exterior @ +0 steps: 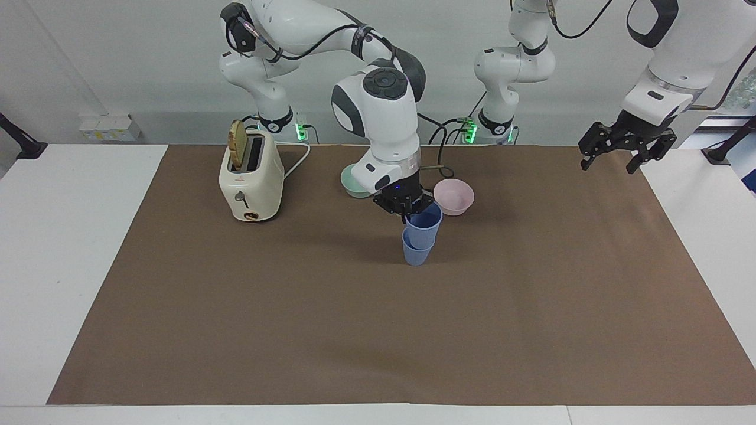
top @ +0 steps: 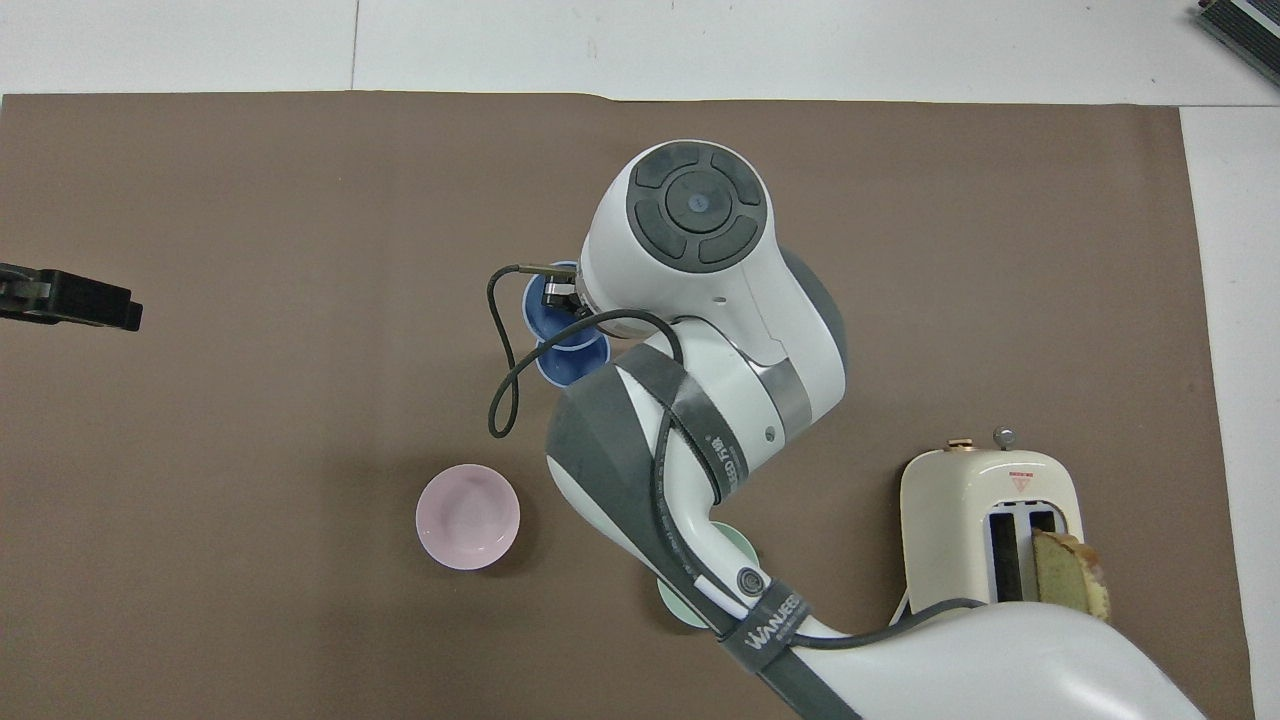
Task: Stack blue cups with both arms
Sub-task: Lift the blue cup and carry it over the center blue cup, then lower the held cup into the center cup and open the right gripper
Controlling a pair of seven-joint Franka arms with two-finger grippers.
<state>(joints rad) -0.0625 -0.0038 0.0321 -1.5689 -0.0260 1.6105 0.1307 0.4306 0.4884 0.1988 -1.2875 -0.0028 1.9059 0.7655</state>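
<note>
Right gripper (exterior: 407,216) clamps the rim of a periwinkle-blue plastic tumbler (exterior: 424,224), tilted and partly nested in its upright twin (exterior: 417,252); left gripper (exterior: 626,149) waits spread.

Cups (exterior: 418,251) periwinkle blue; bowls pink (exterior: 455,196) & mint (exterior: 352,180); toaster (exterior: 251,177) cream; mat (exterior: 378,324) brown.

Robotics lab, two arms (exterior: 378,112), brown table mat (exterior: 295,319)
</note>
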